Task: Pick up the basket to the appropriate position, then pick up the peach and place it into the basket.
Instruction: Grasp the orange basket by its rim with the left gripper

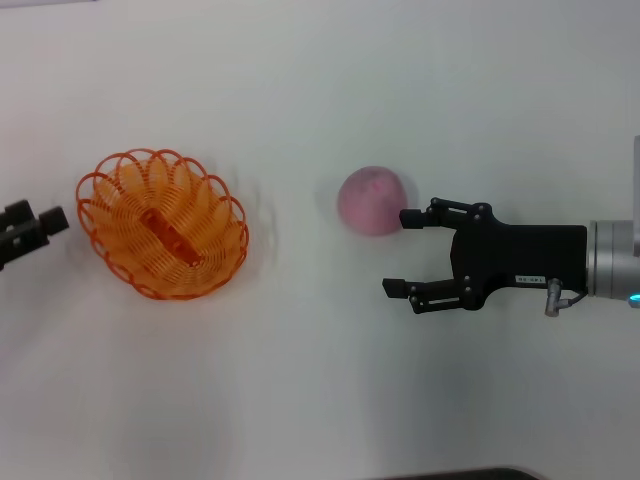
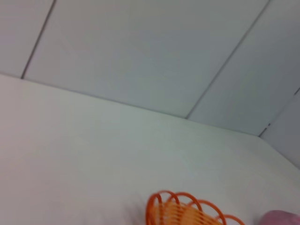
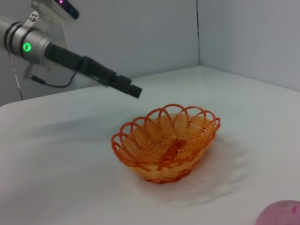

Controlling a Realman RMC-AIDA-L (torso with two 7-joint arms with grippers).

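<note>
Only overhead, right end effector point(image 1: 402, 252) gapes beside peach point(image 1: 372, 200).

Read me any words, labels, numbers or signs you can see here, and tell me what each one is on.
Small white label on the right gripper body: text too small to read.
Basket, peach, table, left gripper: no text visible.
No other words, numbers or signs show in any view.

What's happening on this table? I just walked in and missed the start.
The right gripper is open beside the peach, one finger near it, nothing gripped yet. The orange basket sits empty on the white table, away from the peach. The left gripper waits just off the basket's far side, holding nothing.
</note>
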